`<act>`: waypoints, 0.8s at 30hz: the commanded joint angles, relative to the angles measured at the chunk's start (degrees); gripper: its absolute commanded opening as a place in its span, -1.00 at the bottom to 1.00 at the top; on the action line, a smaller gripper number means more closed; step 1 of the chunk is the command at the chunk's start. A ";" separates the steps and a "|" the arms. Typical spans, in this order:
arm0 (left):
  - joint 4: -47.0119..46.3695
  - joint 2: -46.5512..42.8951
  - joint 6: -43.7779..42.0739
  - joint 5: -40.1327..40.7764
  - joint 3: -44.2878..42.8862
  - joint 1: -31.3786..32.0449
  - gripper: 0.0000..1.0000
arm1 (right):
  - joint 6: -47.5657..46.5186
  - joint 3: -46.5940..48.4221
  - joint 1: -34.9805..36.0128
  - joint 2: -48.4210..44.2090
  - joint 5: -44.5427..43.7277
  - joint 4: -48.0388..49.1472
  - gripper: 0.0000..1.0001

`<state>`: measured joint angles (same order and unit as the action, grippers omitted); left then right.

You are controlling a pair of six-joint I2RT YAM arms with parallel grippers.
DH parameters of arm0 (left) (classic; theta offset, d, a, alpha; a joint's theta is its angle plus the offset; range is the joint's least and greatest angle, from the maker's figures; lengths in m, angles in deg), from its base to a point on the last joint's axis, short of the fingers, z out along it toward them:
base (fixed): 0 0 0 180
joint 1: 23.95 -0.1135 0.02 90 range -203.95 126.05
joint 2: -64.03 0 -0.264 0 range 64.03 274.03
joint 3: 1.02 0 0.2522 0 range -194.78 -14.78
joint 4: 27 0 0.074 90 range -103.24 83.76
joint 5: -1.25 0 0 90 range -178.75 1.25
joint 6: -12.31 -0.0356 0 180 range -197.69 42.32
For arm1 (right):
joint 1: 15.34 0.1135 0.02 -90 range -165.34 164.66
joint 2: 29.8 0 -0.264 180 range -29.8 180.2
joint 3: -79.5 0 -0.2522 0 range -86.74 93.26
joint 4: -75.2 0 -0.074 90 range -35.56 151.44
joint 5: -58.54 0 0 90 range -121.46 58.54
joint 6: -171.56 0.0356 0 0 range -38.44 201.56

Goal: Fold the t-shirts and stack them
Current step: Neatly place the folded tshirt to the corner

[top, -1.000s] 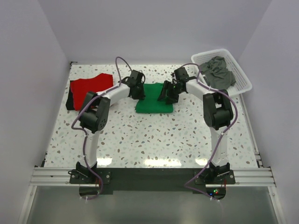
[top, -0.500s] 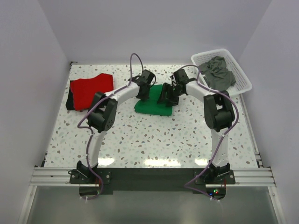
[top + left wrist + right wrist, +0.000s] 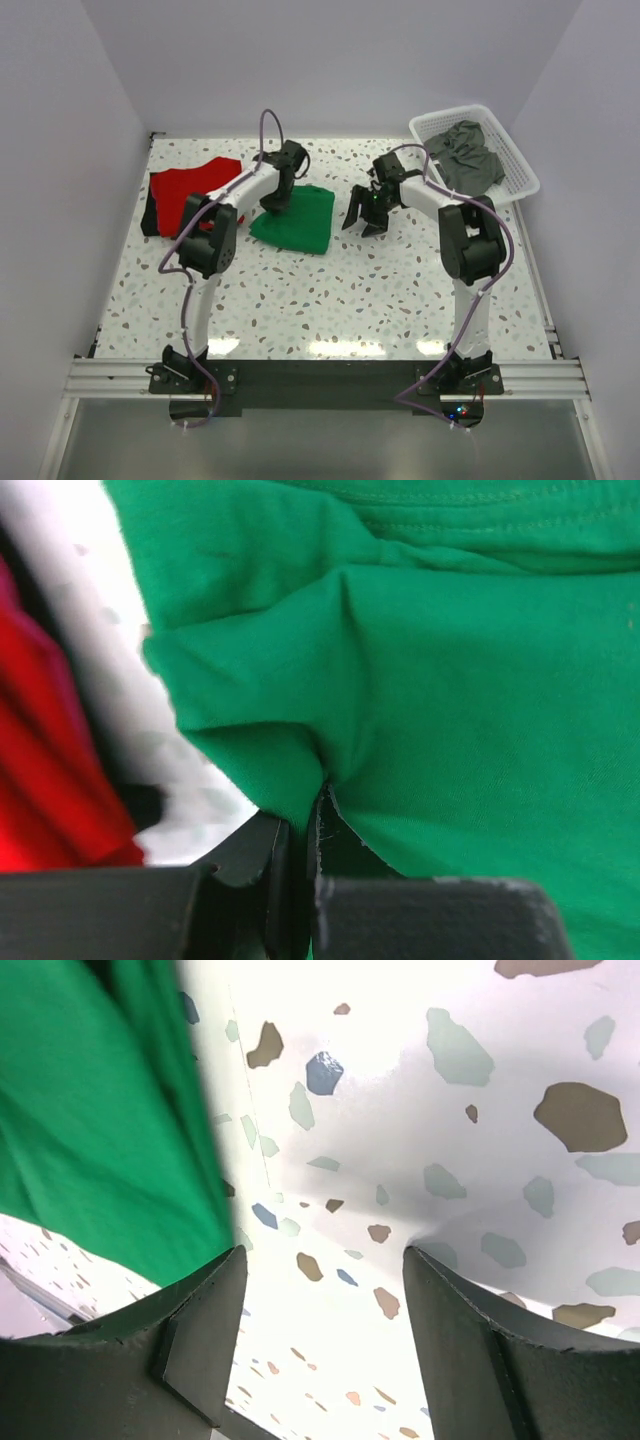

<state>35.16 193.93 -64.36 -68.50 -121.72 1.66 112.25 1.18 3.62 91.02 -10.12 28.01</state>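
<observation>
The folded bright green t-shirt (image 3: 297, 219) lies left of the table's middle. My left gripper (image 3: 274, 207) is shut on its upper left edge; the left wrist view shows green cloth (image 3: 450, 660) pinched between the jaws (image 3: 298, 860). My right gripper (image 3: 361, 221) is open and empty just right of the green shirt, whose edge shows in the right wrist view (image 3: 100, 1110). A red t-shirt (image 3: 195, 187) lies folded at the far left on something dark. Dark grey t-shirts (image 3: 467, 152) lie crumpled in the basket.
The white lattice basket (image 3: 520, 160) stands at the back right corner. The speckled tabletop (image 3: 340, 300) reaches to a metal rail at the near edge. White walls close in the left, back and right sides.
My left gripper has dragged the green shirt leftward toward the red one. My right gripper has stayed open and now hangs over bare table.
</observation>
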 commanded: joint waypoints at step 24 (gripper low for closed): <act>12.68 -9.14 -9.10 5.06 -15.93 -5.83 -1.00 | -0.64 -4.86 -0.15 -6.29 -1.74 -0.32 0.35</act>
<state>46.55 189.50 -71.55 -65.44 -134.72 -3.32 112.14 -2.93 3.62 88.15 -11.01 28.01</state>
